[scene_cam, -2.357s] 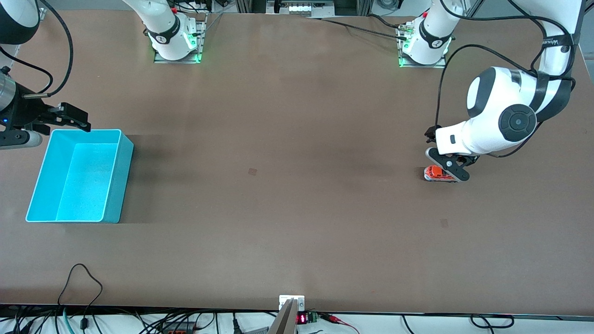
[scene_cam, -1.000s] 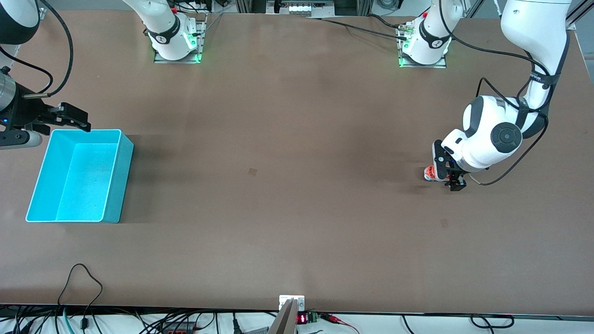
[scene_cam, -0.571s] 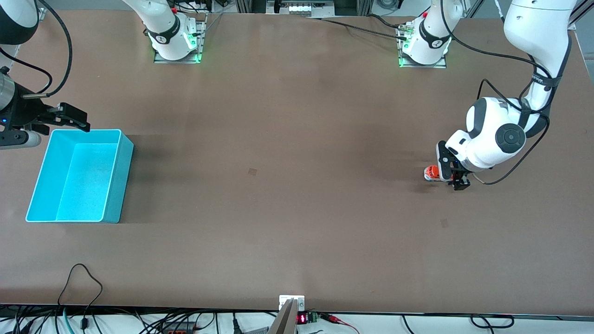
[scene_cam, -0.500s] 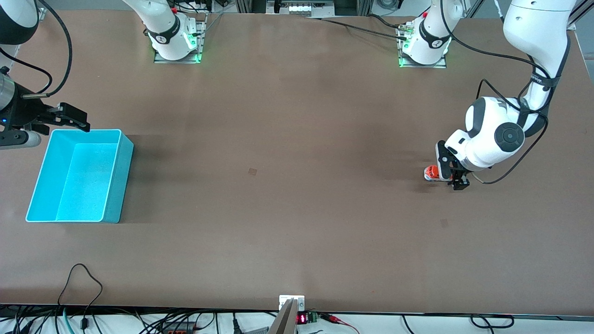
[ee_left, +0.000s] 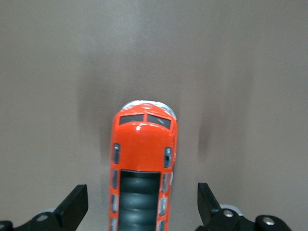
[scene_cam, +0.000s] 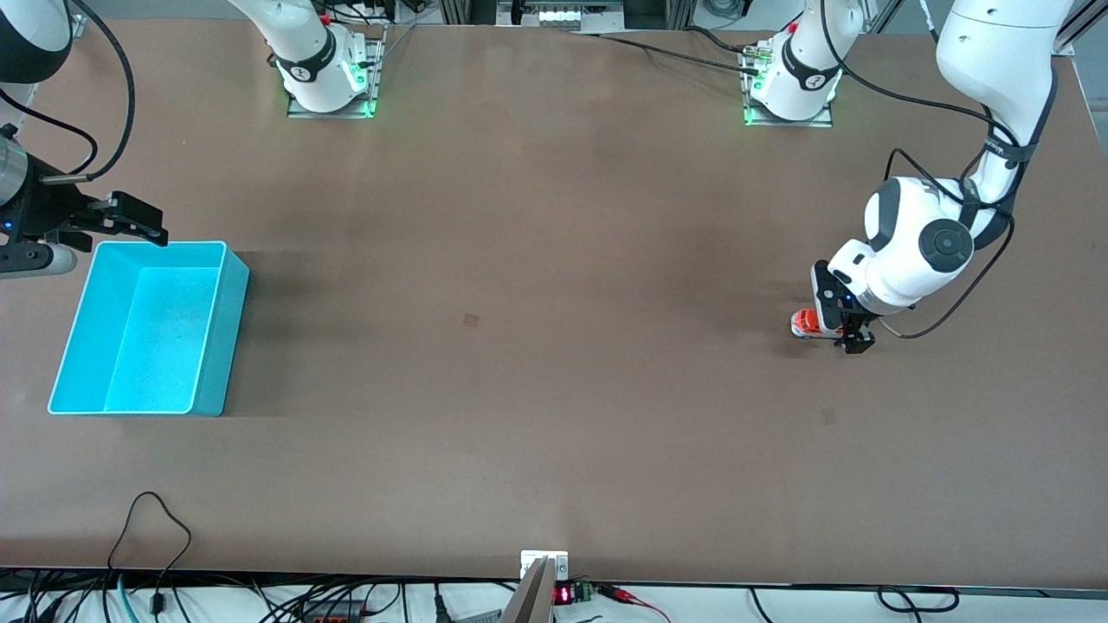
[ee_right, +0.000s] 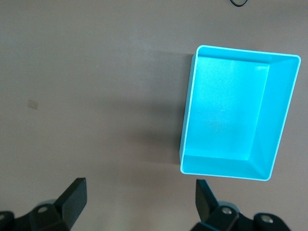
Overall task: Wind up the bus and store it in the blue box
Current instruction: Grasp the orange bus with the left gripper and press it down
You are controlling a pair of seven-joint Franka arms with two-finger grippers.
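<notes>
Straddling the bus (ee_left: 142, 168), the left end effector (scene_cam: 841, 324) is down at the counter (scene_cam: 537, 415) near the edge at the left arm's end, its fingers (ee_left: 72, 208) spread wide on either side of the toy with clear gaps, gripping nothing. The bus stands on its wheels. At the counter's other end, the right end effector (scene_cam: 130, 218) waits with fingers apart, empty, by the blue box's (scene_cam: 216, 329) corner toward the arm bases.
</notes>
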